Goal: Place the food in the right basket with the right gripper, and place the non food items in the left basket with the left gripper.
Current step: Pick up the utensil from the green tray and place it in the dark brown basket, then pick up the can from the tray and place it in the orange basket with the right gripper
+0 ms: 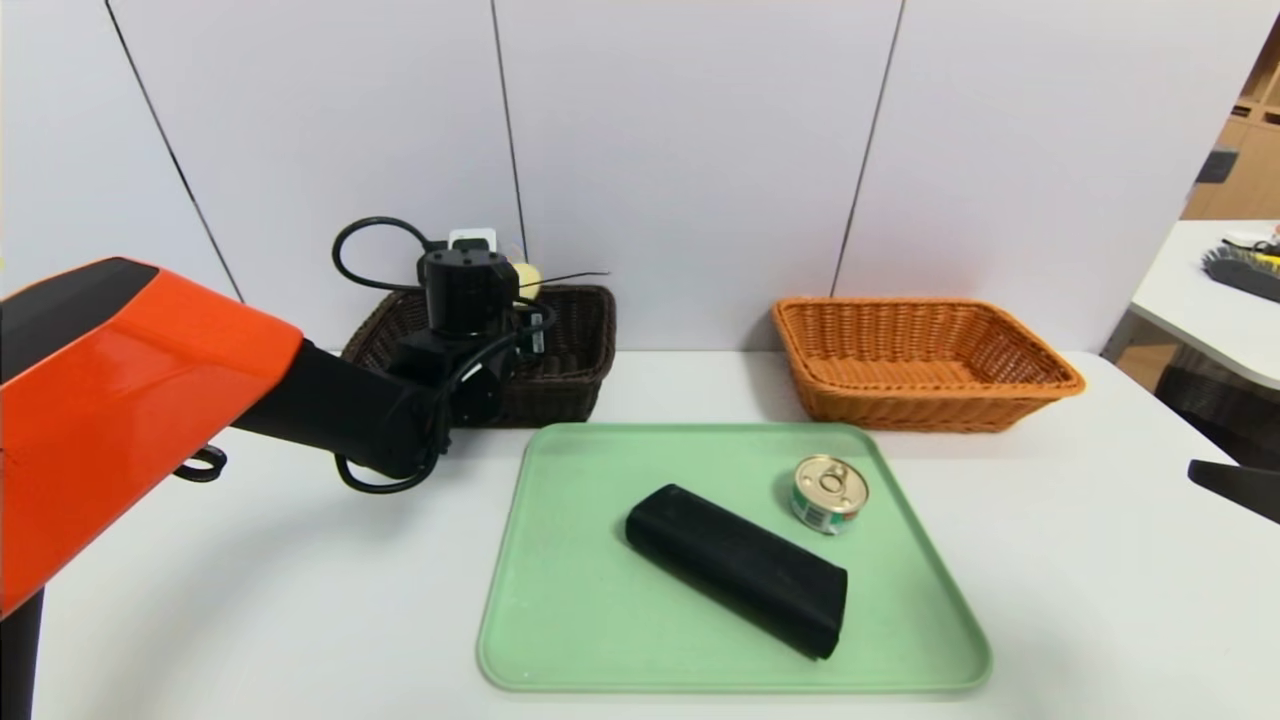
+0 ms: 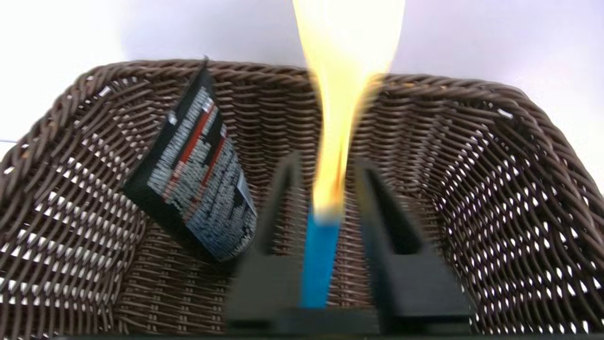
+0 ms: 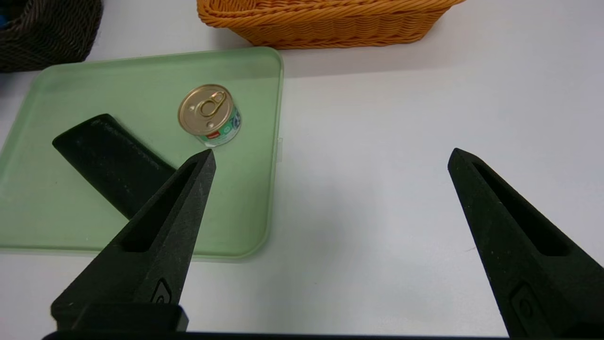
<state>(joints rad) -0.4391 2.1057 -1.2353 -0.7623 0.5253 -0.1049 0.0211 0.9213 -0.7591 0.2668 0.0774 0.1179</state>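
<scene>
Head view: the left gripper hung over the dark brown left basket at the table's far edge, its fingers hidden behind the wrist. The orange right basket stood at the far edge, well apart. A green tray lay at the table's near middle; the tin can sat near its far right corner, the black case lay slantwise at its centre, just beside the can.

Left wrist view: the gripper's fingers stood slightly apart about the spoon's blue handle, yellow bowl upward; contact could not be confirmed. The dark tube leaned against the basket's wall.

Right wrist view: the right gripper stood wide open and empty above bare table beside the tray's right edge.
</scene>
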